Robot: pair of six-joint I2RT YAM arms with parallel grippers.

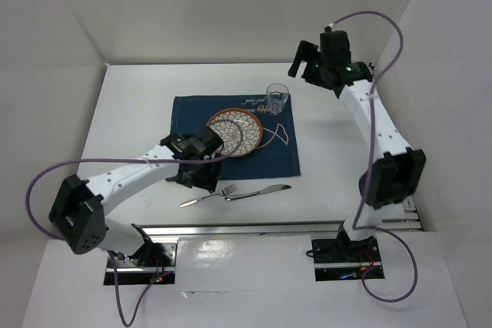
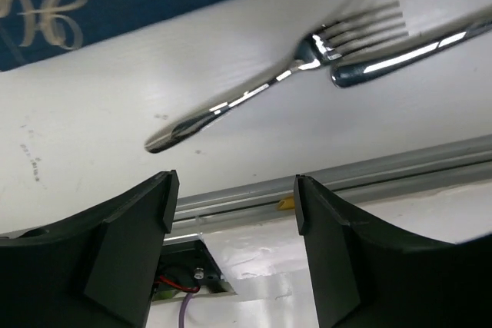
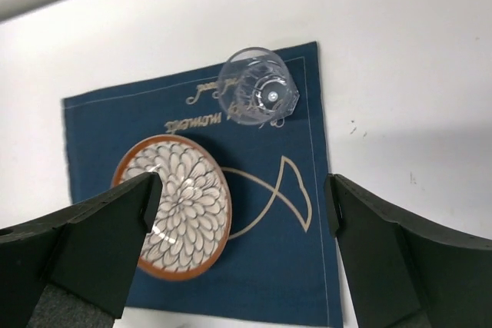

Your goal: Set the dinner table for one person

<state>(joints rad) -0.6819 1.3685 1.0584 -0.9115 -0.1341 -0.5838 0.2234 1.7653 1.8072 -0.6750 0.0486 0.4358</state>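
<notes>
The white dinner table [image 1: 131, 113] holds a navy placemat [image 1: 192, 117] with a fish drawing. On the mat are a flower-patterned plate [image 1: 235, 131] with a brown rim and a clear glass [image 1: 277, 97] at the mat's far edge. A fork [image 1: 209, 195] and a knife [image 1: 257, 192] lie end to end on the bare table in front of the mat. My left gripper [image 1: 194, 180] is open and empty, just above the fork [image 2: 284, 74]. My right gripper [image 1: 304, 63] is open and empty, raised to the right of and beyond the glass [image 3: 257, 86].
A metal rail [image 1: 254, 230] runs along the table's near edge, in front of the left gripper [image 2: 234, 197]. White walls enclose the table at the back and both sides. In the right wrist view, the plate [image 3: 181, 213] and mat [image 3: 284, 266] lie below the right gripper [image 3: 242, 201].
</notes>
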